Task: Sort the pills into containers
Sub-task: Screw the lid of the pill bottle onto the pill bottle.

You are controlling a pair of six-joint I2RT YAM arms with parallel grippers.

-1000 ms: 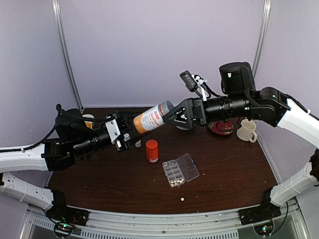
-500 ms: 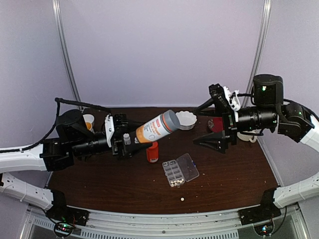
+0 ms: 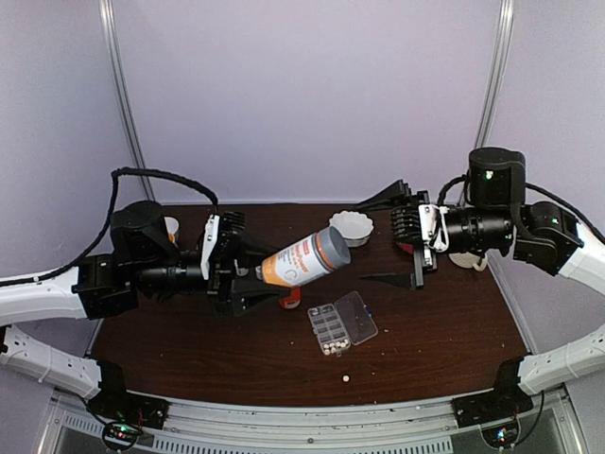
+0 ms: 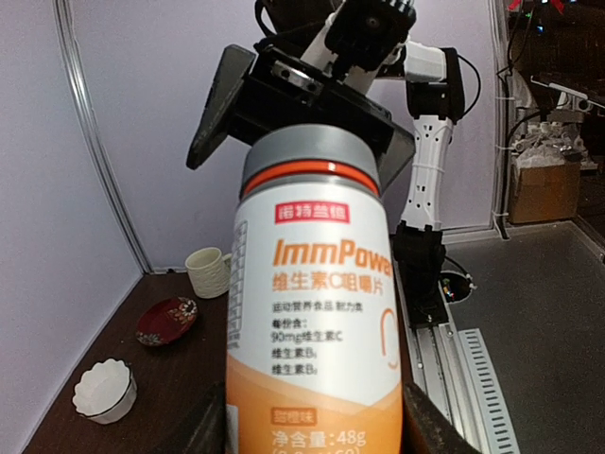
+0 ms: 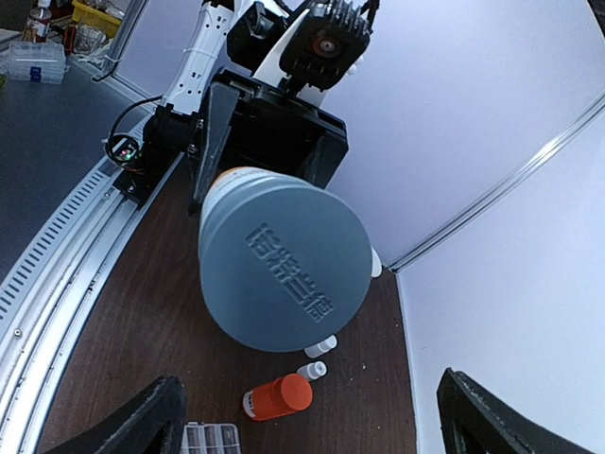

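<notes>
My left gripper (image 3: 248, 274) is shut on the base of a big orange-and-white bottle (image 3: 301, 259) with a grey cap, held tilted in the air. The bottle (image 4: 317, 312) fills the left wrist view between my two fingers. My right gripper (image 3: 389, 238) stands open, facing the cap (image 5: 284, 265) from a short way off without touching it. The clear organizer box (image 3: 342, 323) lies open on the table, with pills (image 3: 331, 347) in a near cell. One loose pill (image 3: 346, 378) lies in front of it.
A small orange bottle (image 5: 279, 397) and two tiny white bottles (image 5: 319, 347) lie under the held bottle. At the back stand a white fluted bowl (image 3: 352, 225), a red dish (image 4: 166, 320) and a cream mug (image 4: 208, 271). A cup (image 3: 170, 227) stands far left.
My right gripper has pulled back to the right and turned. My left arm has carried the bottle a little toward the front of the table and turned it.
</notes>
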